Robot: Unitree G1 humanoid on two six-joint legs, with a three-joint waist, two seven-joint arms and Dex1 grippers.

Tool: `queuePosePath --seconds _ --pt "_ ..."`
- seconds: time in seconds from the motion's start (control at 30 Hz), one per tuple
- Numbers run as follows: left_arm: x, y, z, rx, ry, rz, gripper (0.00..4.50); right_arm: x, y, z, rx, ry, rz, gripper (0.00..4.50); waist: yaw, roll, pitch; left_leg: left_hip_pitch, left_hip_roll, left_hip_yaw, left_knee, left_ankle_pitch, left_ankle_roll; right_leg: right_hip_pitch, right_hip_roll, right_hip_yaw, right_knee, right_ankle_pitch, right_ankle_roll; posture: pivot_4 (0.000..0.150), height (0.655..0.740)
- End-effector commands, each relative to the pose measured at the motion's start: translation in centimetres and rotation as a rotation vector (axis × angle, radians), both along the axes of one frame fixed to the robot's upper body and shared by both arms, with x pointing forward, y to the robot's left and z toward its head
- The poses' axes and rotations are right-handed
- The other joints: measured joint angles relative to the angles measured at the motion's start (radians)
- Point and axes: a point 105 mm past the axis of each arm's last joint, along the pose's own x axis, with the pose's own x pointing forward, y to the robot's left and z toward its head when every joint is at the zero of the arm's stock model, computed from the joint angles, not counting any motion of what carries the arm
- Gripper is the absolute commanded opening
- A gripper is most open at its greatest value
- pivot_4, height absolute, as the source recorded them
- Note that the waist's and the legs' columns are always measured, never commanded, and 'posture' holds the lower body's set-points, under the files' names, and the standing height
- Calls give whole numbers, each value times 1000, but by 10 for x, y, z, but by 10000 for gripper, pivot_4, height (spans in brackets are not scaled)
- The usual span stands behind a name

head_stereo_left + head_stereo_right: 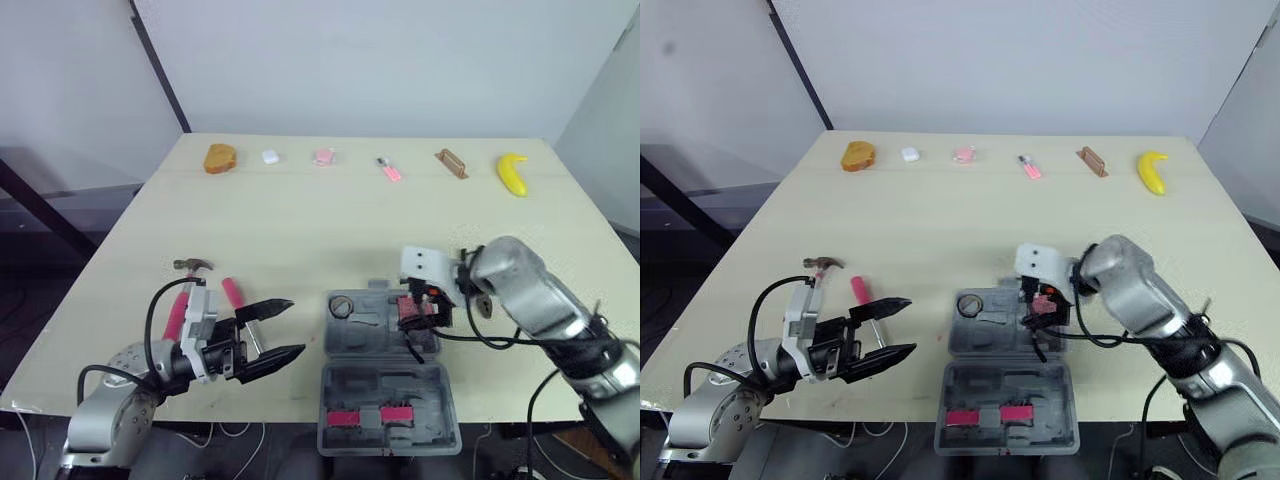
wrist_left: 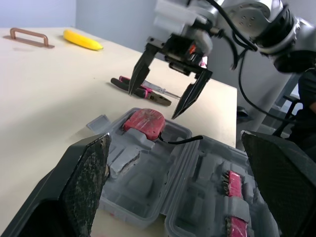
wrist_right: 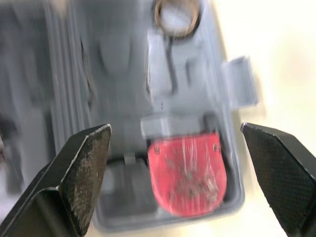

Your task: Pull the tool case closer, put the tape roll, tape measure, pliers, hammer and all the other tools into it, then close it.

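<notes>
The grey tool case [image 1: 388,392] lies open at the table's front edge. In its far half sit the tape roll [image 1: 343,305] and the red tape measure [image 3: 187,173]. My right gripper [image 2: 154,102] hovers open just above the tape measure, holding nothing. Black-and-pink pliers [image 2: 140,91] lie on the table beyond the case, on my right. The hammer [image 1: 190,266] with its red grip lies to the left of the case, beside another red-handled tool [image 1: 233,292]. My left gripper [image 1: 296,326] is open and empty, just left of the case and pointing at it.
Along the table's far edge lie a bread slice [image 1: 221,158], a small white thing [image 1: 270,156], two pink things [image 1: 323,156], a brown handle [image 1: 451,162] and a banana [image 1: 513,173]. Red bit holders [image 1: 343,415] sit in the case's near half.
</notes>
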Motion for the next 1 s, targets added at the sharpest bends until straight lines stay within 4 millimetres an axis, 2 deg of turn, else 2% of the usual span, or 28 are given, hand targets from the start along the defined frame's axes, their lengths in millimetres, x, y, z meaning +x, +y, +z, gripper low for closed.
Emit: queuePosePath --seconds 0.03,0.13,0.2,0.67,0.7,0.73,0.8,1.0 --pt "-3 -3 11 -14 -41 -24 45000 5 -11 17 167 -88 -43 44149 -1 0 0 0 0 0 0 0 0 0 0 0 0 0 0 1500 7400" --pt "-3 -3 12 -17 -38 -30 45000 2 -22 3 188 -79 -60 37370 -2 0 0 0 0 1 0 0 0 0 0 1 0 0 0 1500 7400" --pt "-2 -4 12 -16 -37 -35 45000 2 -25 -4 206 -89 -68 28837 -2 0 0 1 0 0 0 0 0 0 1 0 0 0 0 1500 7400" --pt "-2 -4 14 -8 -30 -58 45000 -5 -23 -25 258 -61 -92 28837 -2 0 0 1 0 1 0 0 0 0 1 1 0 0 0 1500 7400" --pt "-2 -4 13 -7 -29 -60 45000 -5 -23 -26 257 -59 -90 23636 -2 0 0 1 0 1 0 0 0 0 1 1 0 0 0 1500 7400" --pt "-2 -4 13 -7 -28 -62 45000 -6 -23 -27 255 -56 -87 20940 -2 0 0 1 0 1 0 0 0 0 1 1 0 0 0 1500 7400" --pt "-2 -5 13 -6 -27 -65 45000 -6 -23 -28 252 -62 -89 11788 -2 0 0 1 0 1 0 0 0 0 1 1 0 0 0 1500 7400" --pt "-2 -5 13 -6 -25 -70 45000 -6 -24 -32 250 -63 -97 11788 -1 0 0 1 0 1 0 0 0 0 1 1 0 0 0 1500 7400"
